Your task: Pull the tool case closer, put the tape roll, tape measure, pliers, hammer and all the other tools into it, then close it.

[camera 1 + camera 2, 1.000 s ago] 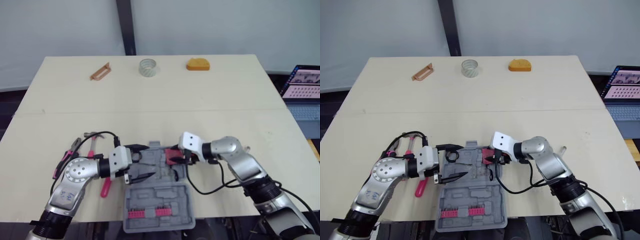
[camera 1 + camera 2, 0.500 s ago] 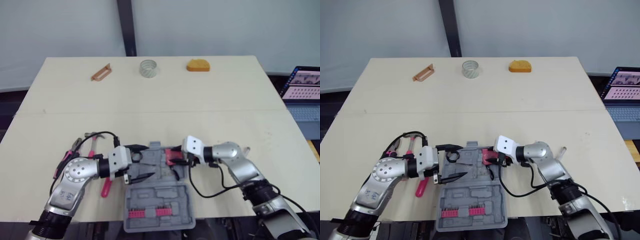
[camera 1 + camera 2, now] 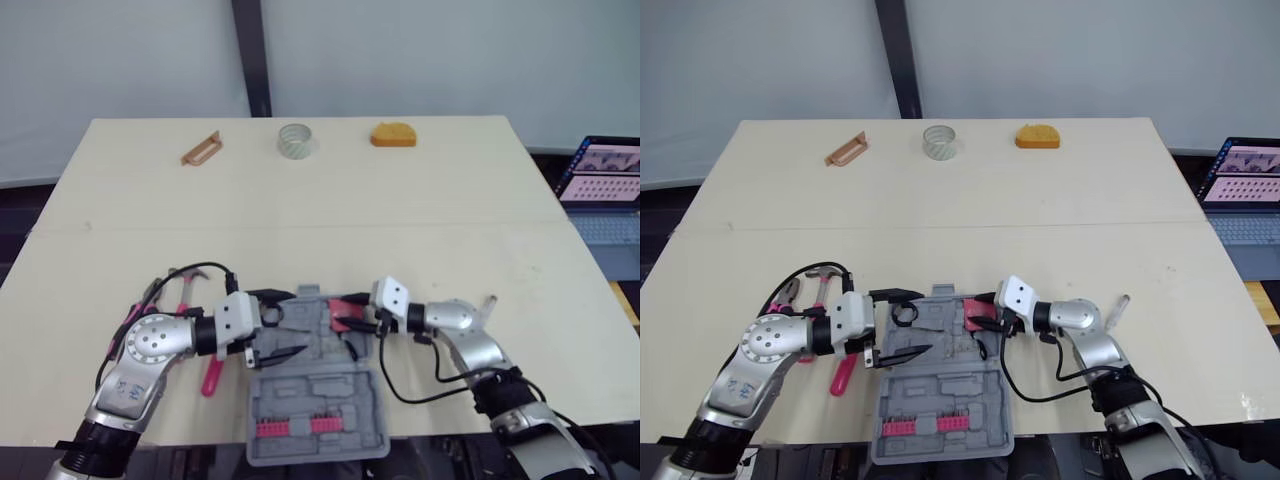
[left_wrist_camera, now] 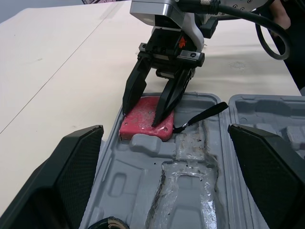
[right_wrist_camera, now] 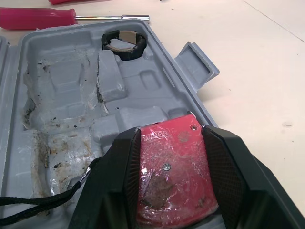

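The grey tool case [image 3: 315,395] lies open at the table's near edge. My right gripper [image 3: 352,318] is shut on a red tape measure [image 5: 174,176], which rests in the far right corner of the case [image 4: 143,125]. My left gripper [image 3: 285,325] hangs open over the case's left side, with nothing between its fingers. A small black roll [image 5: 123,42] sits in a round pocket of the case close to the left gripper. Pink-handled pliers [image 3: 135,315], a hammer [image 3: 183,285] and a pink-handled screwdriver [image 3: 212,375] lie left of the case, behind my left arm.
At the table's far edge stand a pale tape roll [image 3: 296,139], a brown tool [image 3: 200,148] and an orange object [image 3: 394,133]. A small silver bit [image 3: 487,302] lies right of my right arm. A laptop [image 3: 600,175] sits beyond the table's right side.
My right gripper has dipped slightly and turned, and its forearm has dropped lower toward the table. The left gripper has stayed put.
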